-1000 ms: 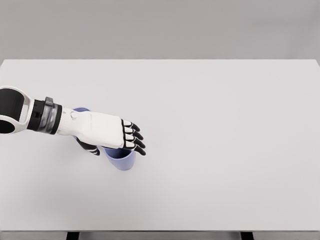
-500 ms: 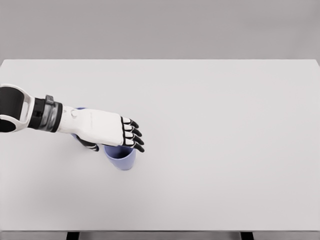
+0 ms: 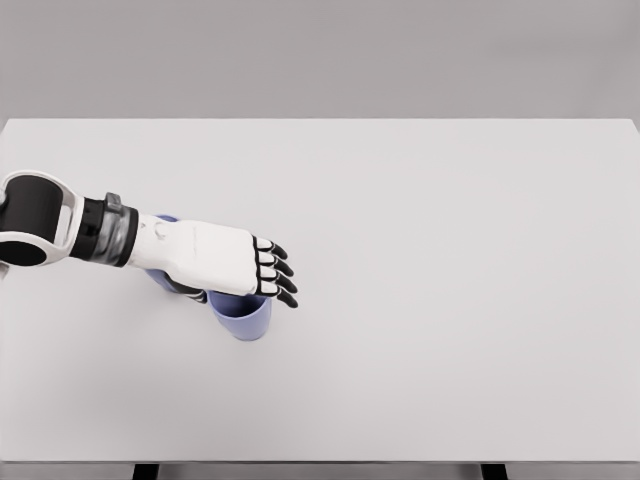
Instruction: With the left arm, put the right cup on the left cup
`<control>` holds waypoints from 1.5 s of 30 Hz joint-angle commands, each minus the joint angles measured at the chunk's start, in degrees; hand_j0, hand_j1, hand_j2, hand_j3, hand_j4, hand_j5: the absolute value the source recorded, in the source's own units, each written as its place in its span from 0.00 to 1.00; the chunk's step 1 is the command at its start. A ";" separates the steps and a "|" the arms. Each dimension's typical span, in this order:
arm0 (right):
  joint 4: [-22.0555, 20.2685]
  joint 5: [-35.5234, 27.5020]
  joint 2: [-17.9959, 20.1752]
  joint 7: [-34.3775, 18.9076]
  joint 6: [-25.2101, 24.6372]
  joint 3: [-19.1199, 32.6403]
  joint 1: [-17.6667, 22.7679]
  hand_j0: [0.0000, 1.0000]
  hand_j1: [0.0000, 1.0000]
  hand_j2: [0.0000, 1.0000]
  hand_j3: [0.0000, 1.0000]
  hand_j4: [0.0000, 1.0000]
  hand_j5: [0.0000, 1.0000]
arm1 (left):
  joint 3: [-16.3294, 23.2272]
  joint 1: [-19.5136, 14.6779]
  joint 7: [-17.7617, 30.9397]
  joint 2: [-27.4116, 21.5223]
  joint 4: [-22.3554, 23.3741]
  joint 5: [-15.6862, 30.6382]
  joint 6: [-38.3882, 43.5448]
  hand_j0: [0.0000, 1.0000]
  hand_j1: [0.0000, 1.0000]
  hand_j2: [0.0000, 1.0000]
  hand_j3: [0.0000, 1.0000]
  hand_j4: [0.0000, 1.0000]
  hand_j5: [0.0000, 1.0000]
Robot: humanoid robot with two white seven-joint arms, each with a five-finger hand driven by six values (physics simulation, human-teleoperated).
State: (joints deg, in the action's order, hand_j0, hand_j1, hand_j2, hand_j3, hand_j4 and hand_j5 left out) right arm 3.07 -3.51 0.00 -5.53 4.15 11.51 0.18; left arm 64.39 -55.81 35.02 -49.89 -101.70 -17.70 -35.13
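Two blue-violet cups stand on the white table (image 3: 450, 300) at the left. The right cup (image 3: 243, 322) is upright, its rim partly covered by my left hand (image 3: 250, 292). That hand lies over the cup's top, fingers stretched past the far rim and the thumb down at the cup's left side; the fingers look relaxed and open. The left cup (image 3: 158, 279) is mostly hidden under my wrist, with only slivers showing above and below it. The right arm is out of view.
The table's front edge runs along the bottom of the picture, with dark legs below it. A grey wall stands behind the far edge.
My left forearm has slid a little to the right and the hand has settled slightly lower over the right cup. Both cups stay where they were.
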 commanded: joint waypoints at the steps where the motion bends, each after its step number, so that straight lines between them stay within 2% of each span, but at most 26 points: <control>1: 0.00 0.00 0.00 -0.01 -0.02 0.00 0.00 1.00 1.00 1.00 1.00 1.00 1.00 | 0.03 0.00 -0.02 -0.03 0.01 0.30 0.13 0.95 0.95 0.95 0.95 0.95 0.95; 6: 0.00 0.00 0.00 -0.01 -0.02 0.00 0.00 1.00 1.00 1.00 1.00 1.00 1.00 | 0.12 0.09 -0.02 -0.56 -0.08 0.39 0.13 0.85 0.85 0.85 0.85 0.85 0.85; 13: 0.00 0.00 0.00 -0.01 -0.02 0.00 0.00 1.00 1.00 1.00 1.00 1.00 1.00 | 0.20 0.00 -0.02 -0.65 0.01 0.39 0.13 0.79 0.79 0.79 0.79 0.79 0.79; 24: 0.00 0.00 0.00 -0.01 -0.02 0.00 0.00 1.00 1.00 1.00 1.00 1.00 1.00 | -0.23 -0.62 -0.02 -1.00 -0.08 0.91 0.13 0.76 0.76 0.76 0.76 0.76 0.76; 26: 0.00 0.00 0.00 -0.01 -0.02 0.00 0.00 1.00 1.00 1.00 1.00 1.00 1.00 | -1.38 -0.62 -0.02 -1.61 -0.08 0.91 0.13 0.76 0.76 0.76 0.76 0.76 0.76; 45: 0.00 0.00 0.00 -0.01 -0.02 0.00 0.00 1.00 1.00 1.00 1.00 1.00 1.00 | -4.80 -2.11 -0.02 -4.96 0.01 5.66 0.13 0.74 0.74 0.74 0.74 0.74 0.74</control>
State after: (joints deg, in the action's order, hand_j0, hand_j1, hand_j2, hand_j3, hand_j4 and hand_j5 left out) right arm 3.07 -3.51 0.00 -5.53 4.14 11.51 0.18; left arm 59.83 -58.18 35.02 -54.61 -101.69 -12.90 -35.13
